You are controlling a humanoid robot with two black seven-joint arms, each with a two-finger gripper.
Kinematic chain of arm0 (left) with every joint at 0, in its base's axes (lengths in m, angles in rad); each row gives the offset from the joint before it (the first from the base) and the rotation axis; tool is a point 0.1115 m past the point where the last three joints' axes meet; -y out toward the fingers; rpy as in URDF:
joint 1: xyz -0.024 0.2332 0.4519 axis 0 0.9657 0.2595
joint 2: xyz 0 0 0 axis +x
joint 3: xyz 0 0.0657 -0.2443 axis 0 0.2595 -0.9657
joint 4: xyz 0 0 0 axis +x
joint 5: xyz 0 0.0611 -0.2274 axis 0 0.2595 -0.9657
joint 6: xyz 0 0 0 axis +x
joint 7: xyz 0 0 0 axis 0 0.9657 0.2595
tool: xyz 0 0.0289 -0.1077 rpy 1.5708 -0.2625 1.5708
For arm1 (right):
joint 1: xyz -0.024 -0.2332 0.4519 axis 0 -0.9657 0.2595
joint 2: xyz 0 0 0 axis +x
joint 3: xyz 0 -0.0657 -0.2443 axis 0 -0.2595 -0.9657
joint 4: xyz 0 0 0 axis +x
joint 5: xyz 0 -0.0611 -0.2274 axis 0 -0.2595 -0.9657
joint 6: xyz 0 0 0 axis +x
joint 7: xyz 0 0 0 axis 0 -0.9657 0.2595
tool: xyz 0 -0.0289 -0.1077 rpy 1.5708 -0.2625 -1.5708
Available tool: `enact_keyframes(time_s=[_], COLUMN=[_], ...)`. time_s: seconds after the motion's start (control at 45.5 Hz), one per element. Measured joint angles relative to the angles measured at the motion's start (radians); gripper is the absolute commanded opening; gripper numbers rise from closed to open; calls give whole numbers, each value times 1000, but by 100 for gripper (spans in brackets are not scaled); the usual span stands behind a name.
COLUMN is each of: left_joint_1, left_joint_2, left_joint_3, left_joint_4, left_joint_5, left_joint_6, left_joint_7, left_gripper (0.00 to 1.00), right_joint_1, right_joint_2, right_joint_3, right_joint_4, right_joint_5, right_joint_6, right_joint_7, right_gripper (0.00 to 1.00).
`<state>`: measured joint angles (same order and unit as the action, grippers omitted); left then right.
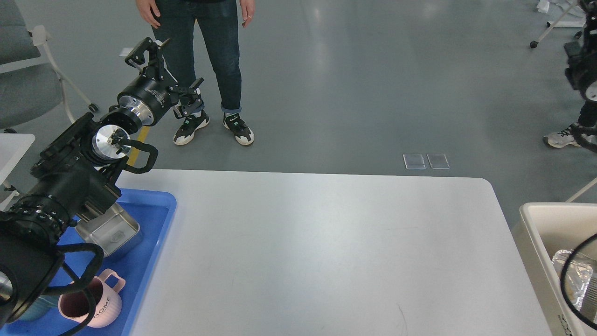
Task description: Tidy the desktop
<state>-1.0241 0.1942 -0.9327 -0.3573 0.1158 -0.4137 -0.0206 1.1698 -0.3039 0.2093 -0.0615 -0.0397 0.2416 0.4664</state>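
The desktop [326,242] is a wide white tabletop with rounded corners, and its surface is bare. My left gripper [168,70] is raised beyond the table's far left corner, over the floor. Its two fingers are spread apart and hold nothing. A dark part of my right arm [580,70] shows at the right edge, high up. A black cable loop [571,280] of that arm shows lower down. Its fingers cannot be told apart.
A blue tray [156,219] lies on the table's left end with a metal tin [112,233] and a pink mug [93,305]. A beige bin [536,242] with a foil packet [571,275] stands at the right. A person [200,56] stands beyond the table.
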Motion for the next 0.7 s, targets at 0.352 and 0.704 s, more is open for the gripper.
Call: enact_keyframes(time_s=[0.352, 0.704], left_joint_1=[24, 150], left_joint_2=[-44, -93], left_joint_3=[-15, -42], left_joint_4=[0, -1], left_joint_5=[-10, -70], left_joint_6=[1, -80], left_joint_7=[-5, 9], left_gripper=[100, 100], right_joint_1=[-4, -69], right_joint_2=[274, 352], right_joint_3=[445, 481], right_joint_4=[114, 172], right_joint_5=[52, 57], right_joint_6=[13, 13], right_joint_7=[7, 8], right_gripper=[100, 100])
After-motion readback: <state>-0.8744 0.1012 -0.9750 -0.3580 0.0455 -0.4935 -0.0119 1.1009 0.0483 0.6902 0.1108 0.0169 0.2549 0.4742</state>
